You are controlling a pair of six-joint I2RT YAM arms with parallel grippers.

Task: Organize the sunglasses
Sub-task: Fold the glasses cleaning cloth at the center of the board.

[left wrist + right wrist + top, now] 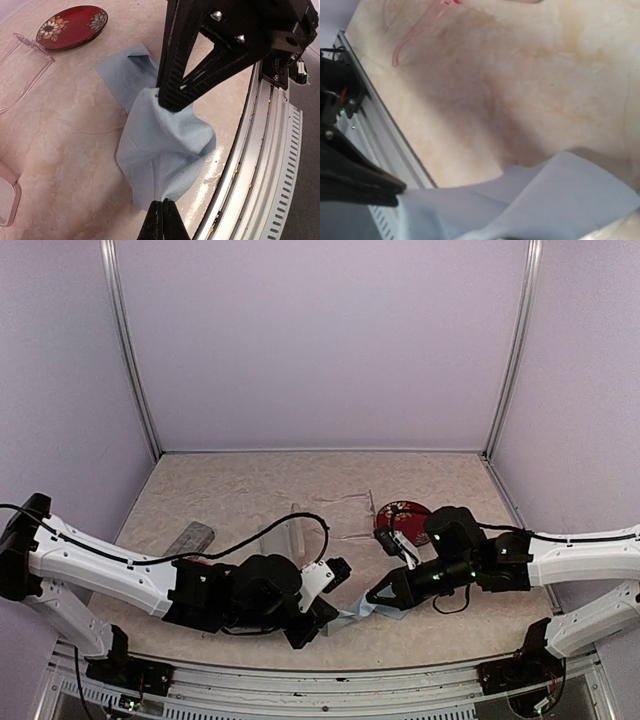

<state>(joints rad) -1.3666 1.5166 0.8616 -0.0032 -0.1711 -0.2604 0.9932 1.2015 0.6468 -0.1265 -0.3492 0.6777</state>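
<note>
Two pinches on one light-blue cloth (160, 150), right by the near rail (260, 165) of the counter (65, 150). Nipped at its near corner by the left gripper (162, 212), jaws shut tight on it. Held up at a fold by the right gripper (167, 102), jaws shut on it too. Farther back on the counter, well apart from both: the clear pink sunglasses (25, 60). To the right of those, a red flowered plate (72, 25).

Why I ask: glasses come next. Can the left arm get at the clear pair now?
Probably not yet: the left gripper is shut on the blue cloth, which the right gripper also pinches. The clear glasses lie farther back with nothing between, so after letting go, likely yes.
</note>
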